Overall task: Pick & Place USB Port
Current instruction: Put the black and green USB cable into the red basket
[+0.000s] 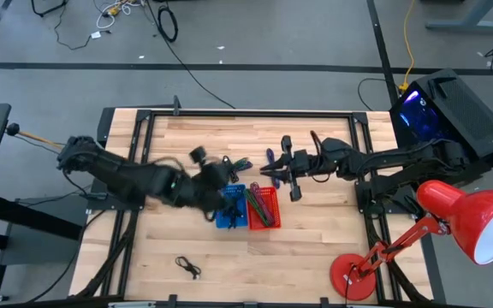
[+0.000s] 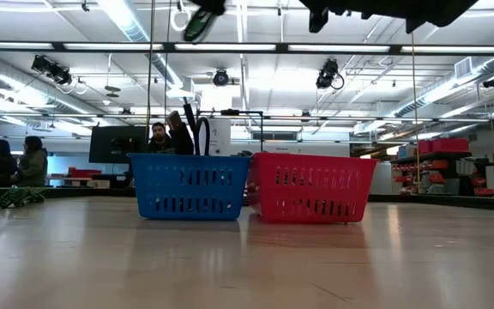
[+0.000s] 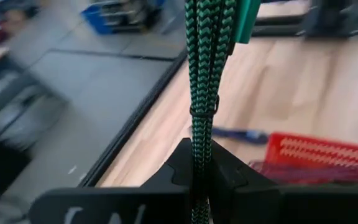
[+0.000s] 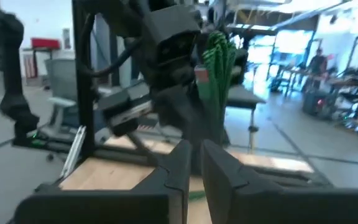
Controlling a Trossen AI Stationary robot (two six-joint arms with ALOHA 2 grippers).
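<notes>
My left gripper [image 1: 218, 181] hangs above the blue basket [image 1: 229, 208] and is shut on a green-and-black braided cable bundle [image 3: 205, 56]. The right wrist view shows that cable [image 4: 219, 53] high above the table. In the low view the left gripper [image 2: 200, 17] is well above the blue basket [image 2: 191, 187], which has black cables [image 2: 195, 129] sticking out of it. The red basket [image 1: 262, 207] stands against the blue one's right side and holds several cables. My right gripper [image 1: 282, 175] hovers slightly open above the red basket's far end, holding nothing. My left gripper pinches the braided cable bundle between its two fingers [image 3: 225, 171]. Several strands lie side by side, bound by a thin tie [image 3: 204, 111] just past the fingertips. The bundle runs on along the fingers and is lifted clear of the table.
A purple-blue cable [image 1: 270, 158] lies on the table beyond the baskets, and a small black cable [image 1: 188, 267] near the near edge. A red desk lamp [image 1: 452, 218] stands at the near right corner. People sit in the room behind [image 2: 157, 136].
</notes>
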